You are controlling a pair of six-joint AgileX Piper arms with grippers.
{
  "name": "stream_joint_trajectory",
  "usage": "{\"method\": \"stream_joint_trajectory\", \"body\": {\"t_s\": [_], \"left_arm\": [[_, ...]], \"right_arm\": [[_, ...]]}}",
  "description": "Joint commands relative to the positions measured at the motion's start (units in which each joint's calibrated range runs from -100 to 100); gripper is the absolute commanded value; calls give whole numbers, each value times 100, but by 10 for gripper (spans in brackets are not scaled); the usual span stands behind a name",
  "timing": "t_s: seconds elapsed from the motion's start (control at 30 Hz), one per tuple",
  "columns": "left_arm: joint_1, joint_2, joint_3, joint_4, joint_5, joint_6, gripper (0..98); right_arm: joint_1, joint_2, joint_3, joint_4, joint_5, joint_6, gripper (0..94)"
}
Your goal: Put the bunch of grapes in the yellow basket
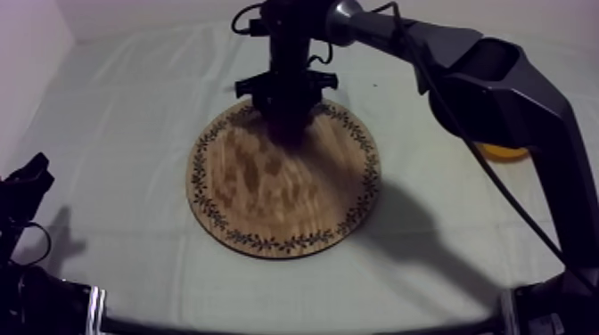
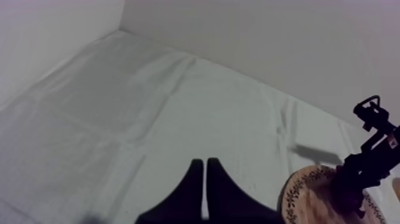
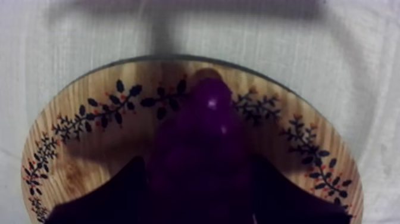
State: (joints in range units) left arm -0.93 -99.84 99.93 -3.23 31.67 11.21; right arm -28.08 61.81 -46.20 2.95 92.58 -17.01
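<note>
The purple bunch of grapes (image 3: pixel 205 128) lies on the round wooden board (image 3: pixel 89 128), close to its patterned rim. My right gripper (image 3: pixel 199 161) is down around it, with one black finger pressed against each side of the bunch. From above, the right gripper (image 1: pixel 287 120) stands over the far edge of the board (image 1: pixel 267 192) and hides the grapes. The yellow basket (image 1: pixel 504 152) peeks out behind the right arm. My left gripper (image 2: pixel 205 179) hovers over bare cloth, its fingers together as a narrow wedge, and sits low at the left (image 1: pixel 27 183) in the top view.
Grey-white cloth (image 1: pixel 125 116) covers the table, with open room left of and in front of the board. The right arm (image 1: pixel 499 80) spans the space between the board and the basket. A pale wall (image 2: pixel 268 42) runs along the table's far side.
</note>
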Motion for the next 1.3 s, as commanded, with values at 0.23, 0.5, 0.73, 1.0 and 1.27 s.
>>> {"method": "stream_joint_trajectory", "body": {"t_s": [0.23, 0.5, 0.73, 1.0, 1.27], "left_arm": [[2, 1, -4, -2, 1, 0, 0], [2, 1, -4, -2, 1, 0, 0], [2, 1, -4, -2, 1, 0, 0], [2, 1, -4, -2, 1, 0, 0], [2, 1, -4, -2, 1, 0, 0]], "right_arm": [[-5, -555, 335, 0, 61, 89, 343], [-63, -1540, 640, 80, 277, 248, 359], [-33, -2289, 885, 254, 441, 297, 366], [215, -3158, 1807, 327, 363, 403, 377], [781, -4147, 3111, 330, 177, 764, 383]]}}
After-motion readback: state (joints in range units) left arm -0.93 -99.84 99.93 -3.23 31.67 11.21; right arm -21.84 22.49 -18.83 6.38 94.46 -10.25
